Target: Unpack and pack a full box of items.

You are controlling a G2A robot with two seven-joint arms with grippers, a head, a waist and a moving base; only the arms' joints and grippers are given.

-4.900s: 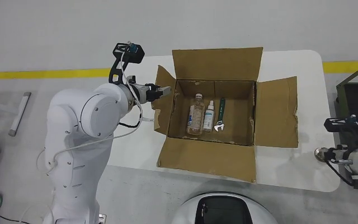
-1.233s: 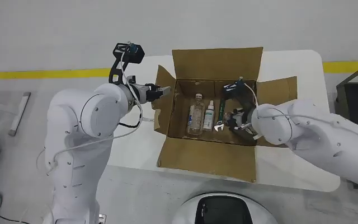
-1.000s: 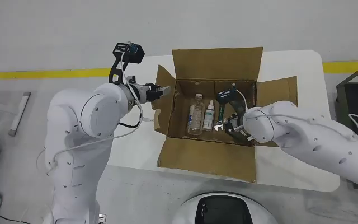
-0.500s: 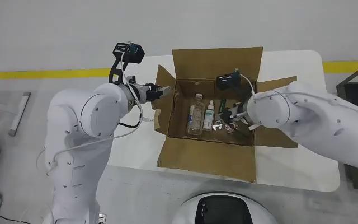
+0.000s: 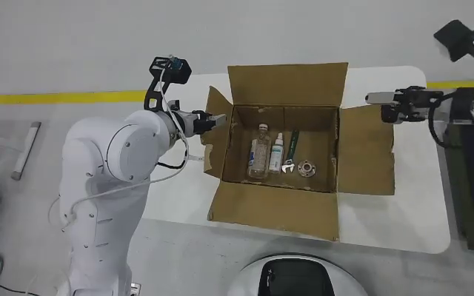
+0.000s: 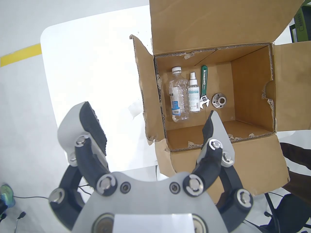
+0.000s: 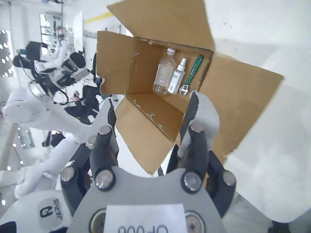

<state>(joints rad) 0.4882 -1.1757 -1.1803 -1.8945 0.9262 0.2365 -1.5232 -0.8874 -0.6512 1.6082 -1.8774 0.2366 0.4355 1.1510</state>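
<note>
An open cardboard box [image 5: 274,211] sits at the middle of the white tabletop [image 5: 404,222], all four flaps folded out. On its floor lie four things in a row from 9 o'clock to 3 o'clock: a clear bottle [image 5: 259,152], a small spray bottle [image 5: 277,154], a green-handled wrench [image 5: 292,152] and a round metal flange [image 5: 306,169]. The flange lies just beside the wrench's head. My left end effector [image 5: 215,120] hangs at the box's 10 o'clock, close to the side flap, fingers spread apart and holding nothing. My right end effector [image 5: 376,98] hangs at the box's 2 o'clock, near the far corner of the opposite flap, fingers likewise apart and bare.
</note>
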